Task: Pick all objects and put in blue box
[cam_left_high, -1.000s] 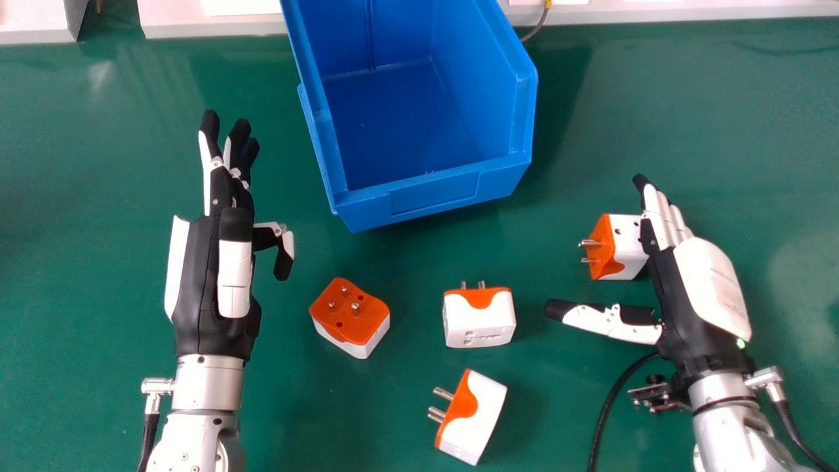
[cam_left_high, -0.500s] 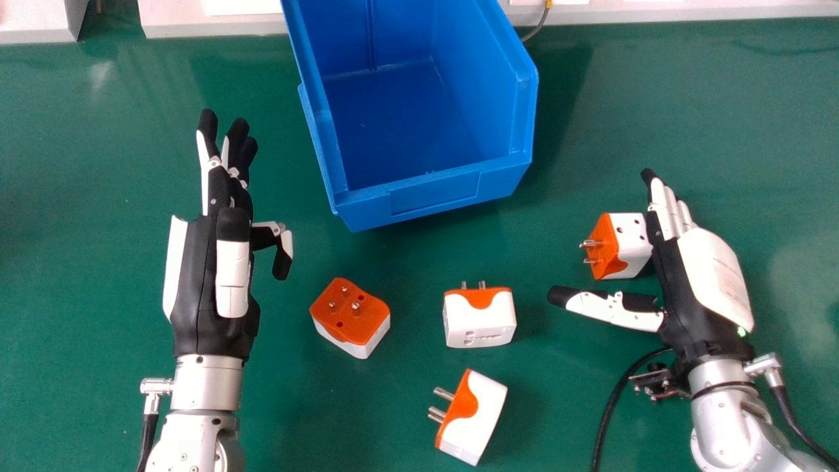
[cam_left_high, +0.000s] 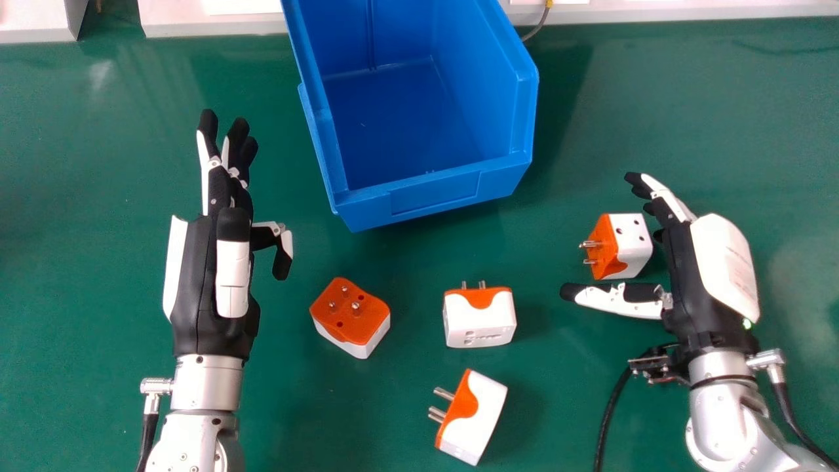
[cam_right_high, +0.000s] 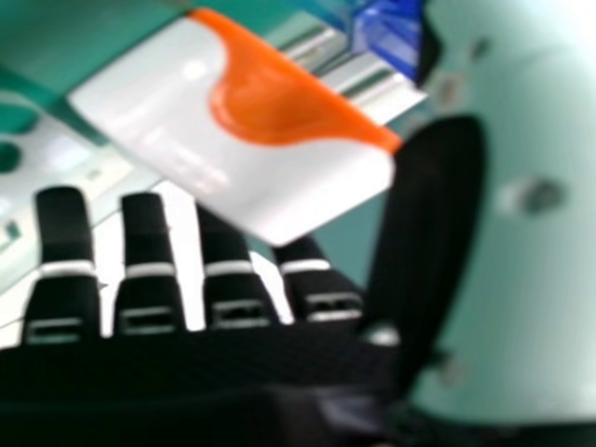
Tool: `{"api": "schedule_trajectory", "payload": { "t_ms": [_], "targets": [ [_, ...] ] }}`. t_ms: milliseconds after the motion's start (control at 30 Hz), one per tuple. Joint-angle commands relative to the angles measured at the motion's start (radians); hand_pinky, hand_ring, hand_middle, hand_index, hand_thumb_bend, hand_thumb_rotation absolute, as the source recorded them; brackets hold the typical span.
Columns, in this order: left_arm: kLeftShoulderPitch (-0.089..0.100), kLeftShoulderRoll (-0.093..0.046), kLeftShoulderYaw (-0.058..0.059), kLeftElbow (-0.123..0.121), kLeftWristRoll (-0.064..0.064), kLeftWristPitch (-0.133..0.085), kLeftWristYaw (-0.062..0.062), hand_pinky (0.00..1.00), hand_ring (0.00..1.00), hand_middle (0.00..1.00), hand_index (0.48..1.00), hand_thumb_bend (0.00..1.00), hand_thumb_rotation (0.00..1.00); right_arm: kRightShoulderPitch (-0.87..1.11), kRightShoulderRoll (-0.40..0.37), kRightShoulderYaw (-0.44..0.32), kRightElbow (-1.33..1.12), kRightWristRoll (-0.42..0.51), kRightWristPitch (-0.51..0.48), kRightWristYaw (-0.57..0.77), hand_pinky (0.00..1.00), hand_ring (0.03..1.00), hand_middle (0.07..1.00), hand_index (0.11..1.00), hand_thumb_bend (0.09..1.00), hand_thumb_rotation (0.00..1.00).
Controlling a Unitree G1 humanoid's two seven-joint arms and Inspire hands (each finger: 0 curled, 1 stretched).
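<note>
In the head view my right hand (cam_left_high: pixel 688 262) is open around the right-hand orange and white adapter (cam_left_high: pixel 632 246), fingers beyond it and thumb on its near side. The right hand view has that adapter (cam_right_high: pixel 307 168) between the fingers and thumb of my right hand (cam_right_high: pixel 237 298); whether they touch is unclear. My left hand (cam_left_high: pixel 213 262) stays closed at the left. Three more adapters lie on the table: one prongs-up (cam_left_high: pixel 354 311), one in the middle (cam_left_high: pixel 480 318), one nearest the front (cam_left_high: pixel 473 416). The blue box (cam_left_high: pixel 432 190) stands at the back centre.
A black cable (cam_left_high: pixel 609 413) runs beside the right wrist. Pale panels (cam_left_high: pixel 216 26) line the back edge of the green table (cam_left_high: pixel 118 164), and a thin grey cable (cam_left_high: pixel 539 29) lies just right of the box.
My right hand has shifted slightly forward, its fingers now angled more to the left and its thumb drawn nearer the adapter. The left hand and the adapters have hardly moved.
</note>
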Motion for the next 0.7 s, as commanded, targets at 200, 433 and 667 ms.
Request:
{"api": "schedule_trajectory", "payload": {
  "t_ms": [200,433,667],
  "targets": [
    [-0.007,0.000,0.003,-0.009,-0.009,-0.016,-0.007,0.00,1.00,1.00,1.000,1.00,1.00,-0.030,-0.009,0.002,-0.001,0.000,-0.014,-0.067,0.49,0.581,0.608,0.641,0.732,0.06],
    [-0.007,-0.002,0.004,-0.011,-0.015,-0.016,-0.015,0.00,1.00,1.00,1.000,1.00,1.00,-0.030,-0.020,0.006,-0.007,0.003,-0.021,-0.054,0.45,0.491,0.552,0.590,0.626,0.03],
    [-0.009,0.001,0.006,-0.010,-0.032,-0.008,-0.030,0.00,1.00,1.00,1.000,1.00,1.00,-0.029,-0.032,-0.007,-0.017,0.020,-0.062,-0.020,0.42,0.441,0.524,0.565,0.571,0.02]
  ]
}}
